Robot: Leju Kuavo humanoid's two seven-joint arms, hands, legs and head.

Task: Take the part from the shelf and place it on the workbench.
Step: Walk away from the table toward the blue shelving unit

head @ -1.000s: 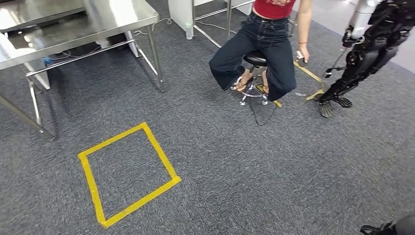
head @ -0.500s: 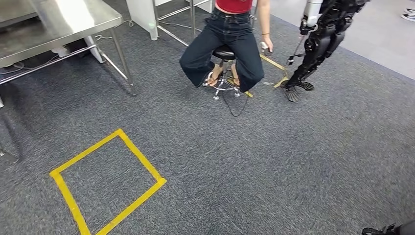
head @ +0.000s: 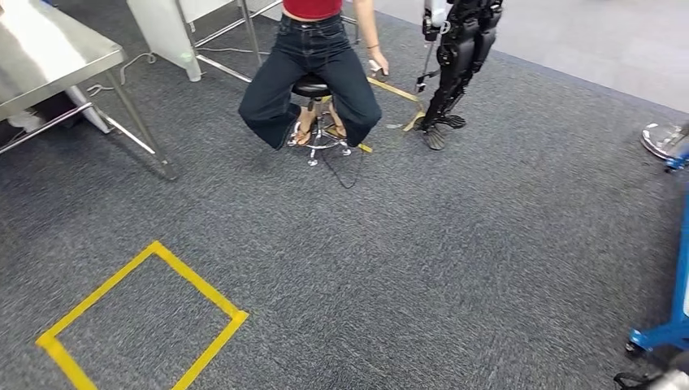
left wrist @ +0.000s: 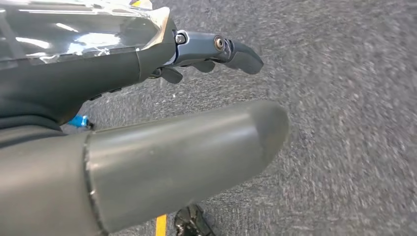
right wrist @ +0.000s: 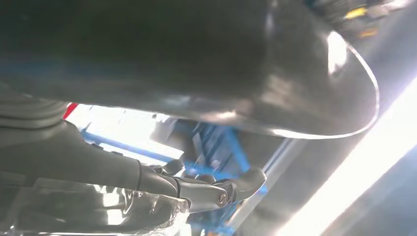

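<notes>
Floor: dark grey carpet (head: 455, 268) throughout, marked with a square outline of yellow tape (head: 142, 321). A stainless-steel desk on thin metal legs (head: 57, 53) stands at the far left. A person in dark wide-legged trousers (head: 313, 69) sits on a small black wheeled stool (head: 313, 89); just beside stands another black-legged humanoid robot (head: 455, 57). A blue metal frame base (head: 670, 325) occupies the right edge.

Left hand (left wrist: 147, 113): its fingers (left wrist: 236, 49) extend over carpet, holding nothing. Right hand (right wrist: 162, 182): fingers (right wrist: 241, 182) slightly curled, nothing visibly gripped.
</notes>
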